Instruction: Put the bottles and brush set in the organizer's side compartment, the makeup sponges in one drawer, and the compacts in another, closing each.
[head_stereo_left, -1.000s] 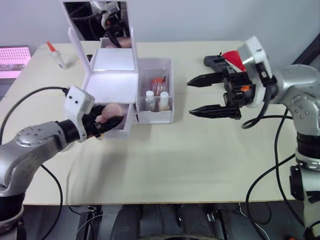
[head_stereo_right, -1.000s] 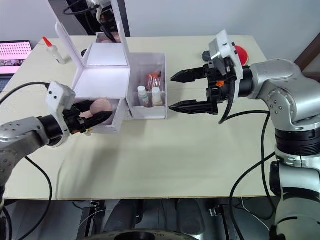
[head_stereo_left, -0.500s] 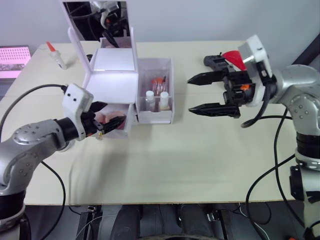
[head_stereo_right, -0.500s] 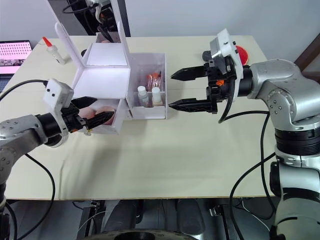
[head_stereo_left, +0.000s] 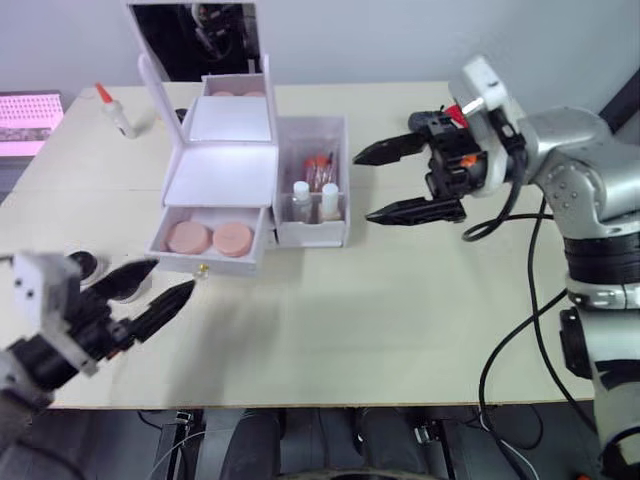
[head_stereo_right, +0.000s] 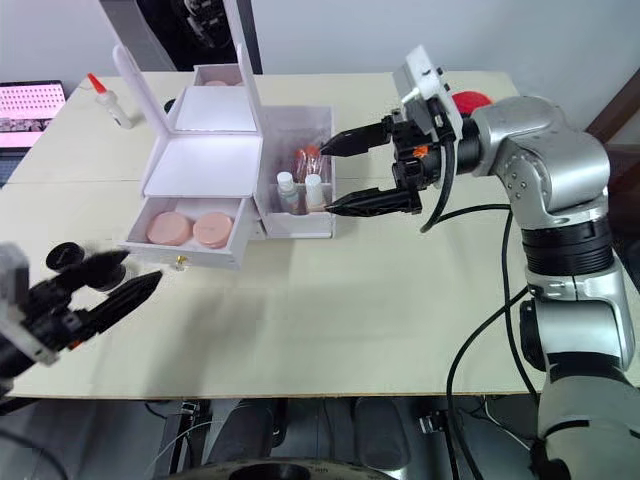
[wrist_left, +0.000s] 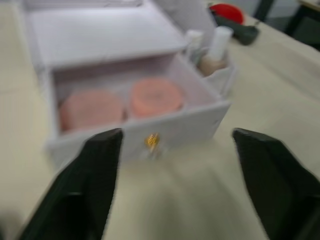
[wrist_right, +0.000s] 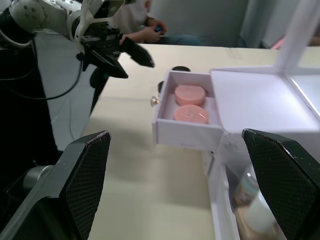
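Beige tabotop aside, mind this: sponges (head_stereo_left: 210, 238) lie in the organizer's (head_stereo_left: 225, 170) open drawer (head_stereo_left: 208, 243). Your left end effector (head_stereo_left: 150, 293), fingers apart, sits near its knob; an off-centre push could skew it. Right end effector (head_stereo_left: 392, 180) hovers apart too.

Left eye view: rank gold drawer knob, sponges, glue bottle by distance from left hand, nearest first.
From the left hand:
1. Gold knob, on the open drawer's front, just beyond the hand.
2. Makeup sponges, side by side inside that drawer.
3. Glue bottle, far table corner, left of the mirror.
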